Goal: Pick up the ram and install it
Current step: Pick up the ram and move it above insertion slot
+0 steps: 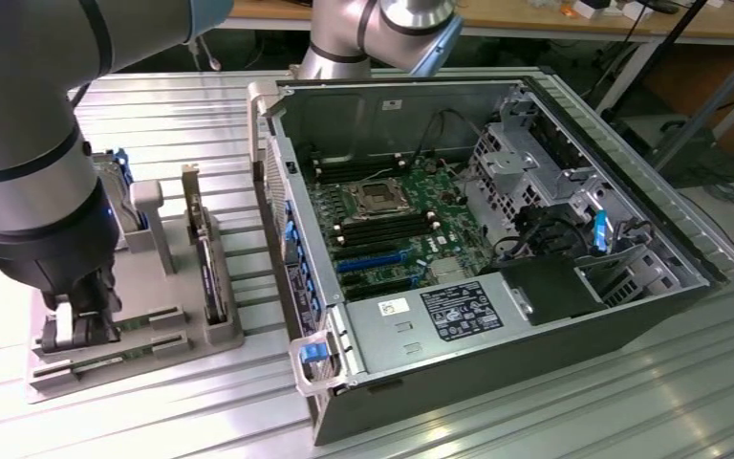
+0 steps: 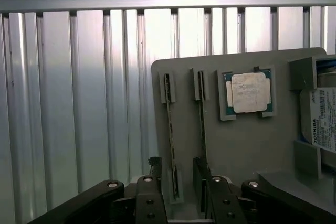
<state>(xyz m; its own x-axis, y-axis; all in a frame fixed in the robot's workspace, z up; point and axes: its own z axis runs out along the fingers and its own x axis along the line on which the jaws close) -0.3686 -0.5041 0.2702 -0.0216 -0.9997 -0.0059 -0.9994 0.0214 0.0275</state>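
The tool (image 2: 176, 184) is open over the grey parts tray (image 2: 247, 145). Its two fingers (image 2: 149, 198) are spread either side of the ram (image 2: 171, 129), which stands on edge in a tray slot with a gap showing on each side. In the exterior view, tool and tray sit at 9 o'clock from the open computer case (image 1: 533, 363) on the ribbed metal table (image 1: 596, 421).

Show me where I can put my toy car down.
Free: the ribbed table in front of the computer case. Crowded: the gray tray under the arm, and the narrow strip between tray and case.
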